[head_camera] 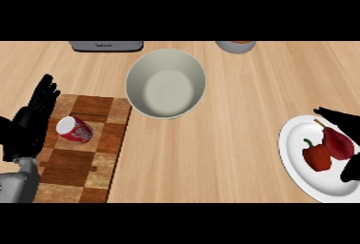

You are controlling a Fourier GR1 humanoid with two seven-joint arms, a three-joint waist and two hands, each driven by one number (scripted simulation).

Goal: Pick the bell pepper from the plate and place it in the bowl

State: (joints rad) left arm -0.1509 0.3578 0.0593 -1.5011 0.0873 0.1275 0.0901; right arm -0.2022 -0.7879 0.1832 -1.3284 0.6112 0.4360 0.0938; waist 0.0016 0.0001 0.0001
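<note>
Step in hand looks like the reach/approach to the pick, grasp not yet made. The red bell pepper point(317, 155) lies on the white plate point(299, 178) at the view's right edge, w/ a darker red pear-shaped item point(337, 142) just beside it on the same plate, touching or nearly so. The right hand point(342, 120) shows only as black shapes over the plate's right side, one part above the dark red item and one part below it near the plate's lower right; can't tell if its fingers are spread or curled, and it doesn't appear to be round the pepper yet. The left hand point(32, 121) rests at the view's left over the checkered wooden cutting board point(91, 162), fingers straight and up, holding nothing; a red can point(75, 129) stands upright on the board just beside it. The target, a pale bowl point(166, 84), stands upper-centre w/ nothing in it, well apart from the plate. Next move, IMO: shift the right hand left onto the pepper, not the neighbouring item, close round it, lift clear of the plate rim, then carry up-left across the counter point(225, 143) to over the bowl and release.
</note>
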